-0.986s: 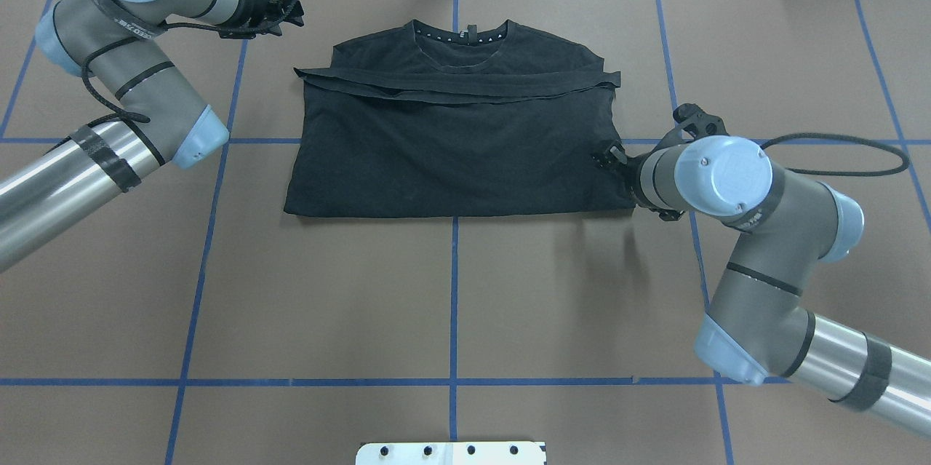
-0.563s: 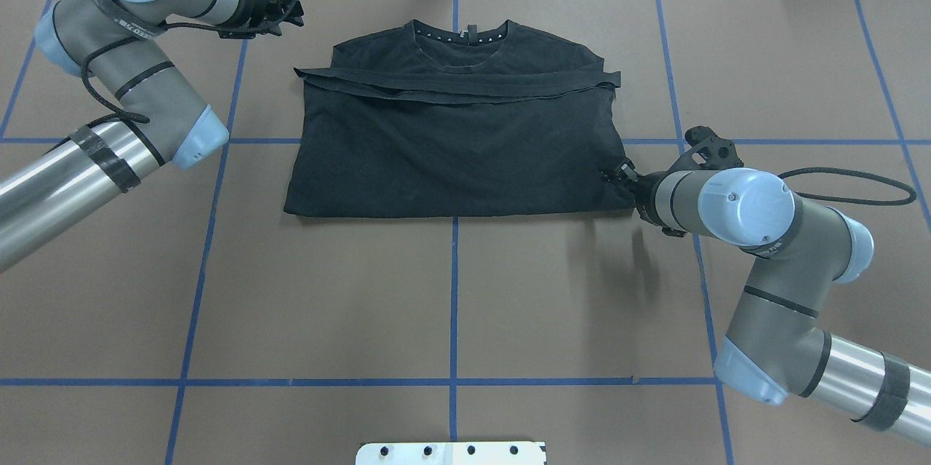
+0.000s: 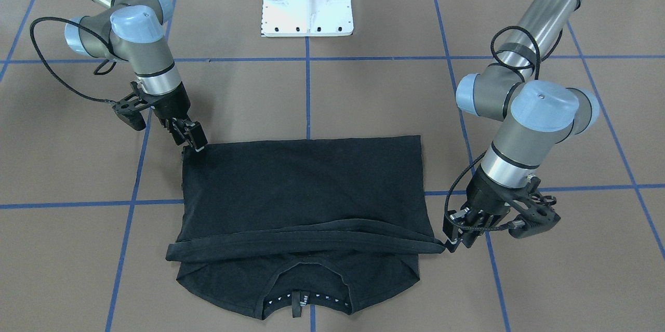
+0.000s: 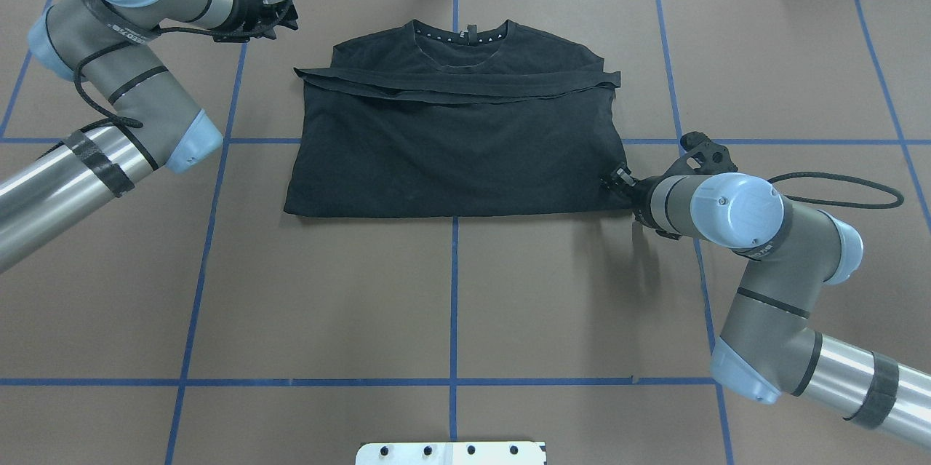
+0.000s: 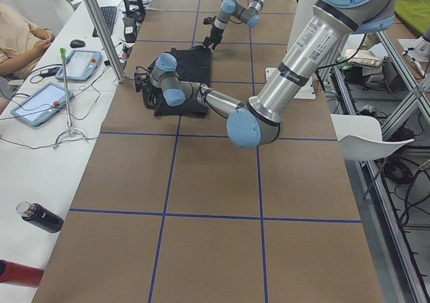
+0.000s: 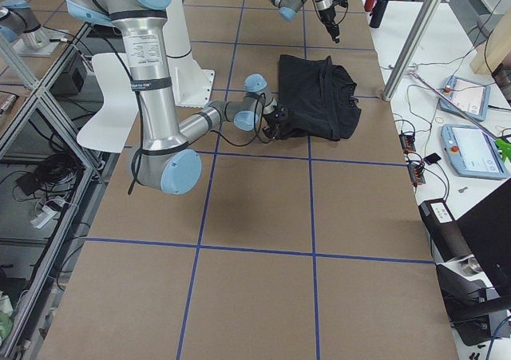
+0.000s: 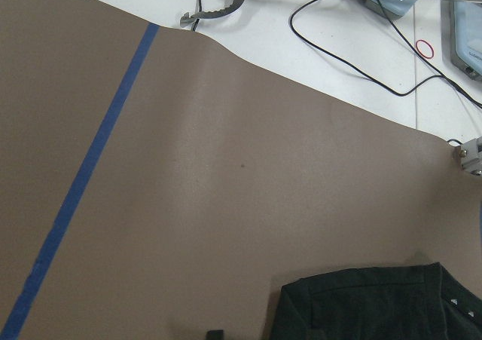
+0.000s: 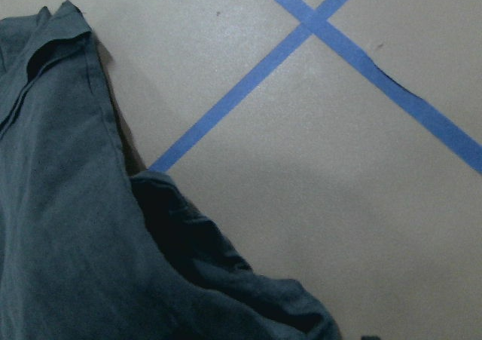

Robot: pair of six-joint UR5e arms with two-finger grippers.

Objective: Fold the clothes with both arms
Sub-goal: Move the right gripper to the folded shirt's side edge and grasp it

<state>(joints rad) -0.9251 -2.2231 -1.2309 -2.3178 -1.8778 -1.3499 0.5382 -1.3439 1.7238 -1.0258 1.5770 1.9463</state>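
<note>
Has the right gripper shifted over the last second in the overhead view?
Yes. The right gripper has slid toward the robot, farther from the horizontal blue tape line, closer to the near corner of the T-shirt.

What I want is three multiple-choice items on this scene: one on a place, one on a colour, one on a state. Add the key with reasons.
1. The right gripper is
A. raised high above everything
B. at the T-shirt's near right corner
C. far from the cloth
2. The tape lines on the table are
A. blue
B. red
C. yellow
3. The T-shirt lies
A. spread fully flat
B. bunched in a heap
C. folded over, collar exposed
Key: 1 B, its tip sits at that corner in the overhead view; 2 A, a blue grid crosses the brown top; 3 C, a doubled layer ends below the neckline.
</note>
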